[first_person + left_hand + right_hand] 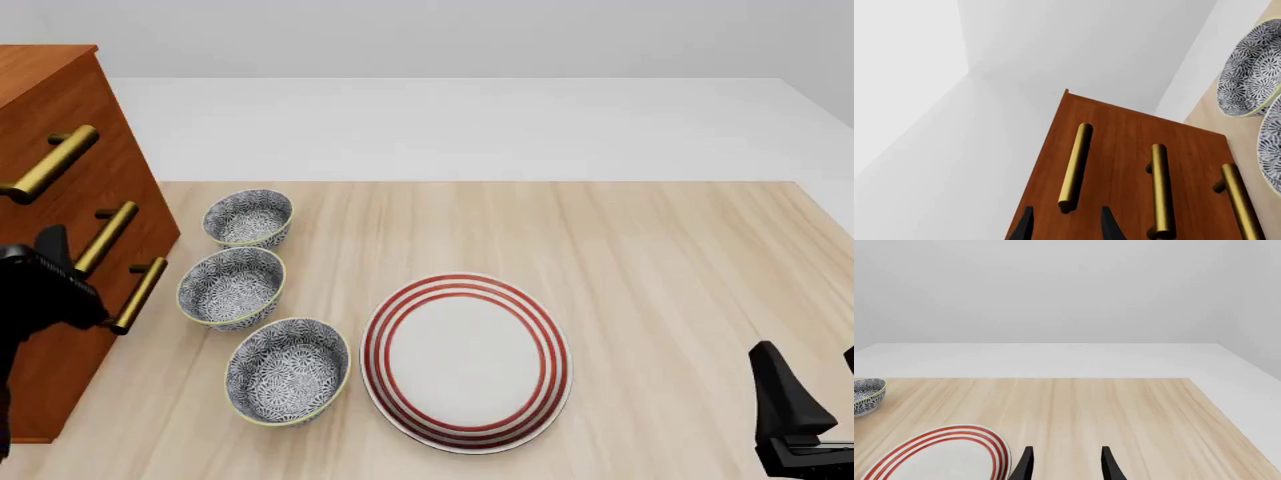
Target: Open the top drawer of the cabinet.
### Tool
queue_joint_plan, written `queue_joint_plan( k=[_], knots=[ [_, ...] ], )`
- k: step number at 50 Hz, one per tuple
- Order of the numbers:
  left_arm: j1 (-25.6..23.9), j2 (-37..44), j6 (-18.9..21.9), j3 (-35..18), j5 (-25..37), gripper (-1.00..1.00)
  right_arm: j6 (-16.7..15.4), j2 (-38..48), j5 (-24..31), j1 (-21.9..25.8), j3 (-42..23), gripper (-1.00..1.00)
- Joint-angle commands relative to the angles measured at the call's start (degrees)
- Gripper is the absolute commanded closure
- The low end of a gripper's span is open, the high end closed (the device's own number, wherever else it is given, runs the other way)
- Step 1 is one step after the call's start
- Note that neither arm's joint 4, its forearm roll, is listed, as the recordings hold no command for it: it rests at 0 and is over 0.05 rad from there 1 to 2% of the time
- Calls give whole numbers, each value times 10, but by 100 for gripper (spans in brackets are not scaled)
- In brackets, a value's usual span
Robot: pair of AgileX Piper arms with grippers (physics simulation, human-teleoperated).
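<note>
The cabinet point(47, 75) stands at the table's left edge, its reddish-brown front facing the bowls. The top drawer point(1104, 150) looks flush with the drawers below; its brass handle point(1076, 167) point(47, 165) is the highest of three. My left gripper point(1066, 227) point(51, 278) is open and hovers just in front of the cabinet. In the left wrist view the near end of the top handle lines up between the fingers point(1025, 226), with a gap still showing. My right gripper point(1066, 467) point(807, 385) is open and empty over the table's near right corner.
Three patterned bowls point(248, 218) point(231, 287) point(287, 370) sit in a row right beside the cabinet's front. A red-ringed white plate point(466, 362) lies mid-table. The middle handle point(107, 238) and the lowest handle point(140, 295) stick out below the top one.
</note>
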Motion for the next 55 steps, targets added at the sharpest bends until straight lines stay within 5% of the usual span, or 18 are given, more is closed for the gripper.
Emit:
queue_joint_plan(
  k=[1,55],
  knots=[
    [7,23,5,-15,-5,-100,0,0,0,0,0,-100],
    [52,86,17,-63,-12,-100,0,0,0,0,0,-100]
  ],
)
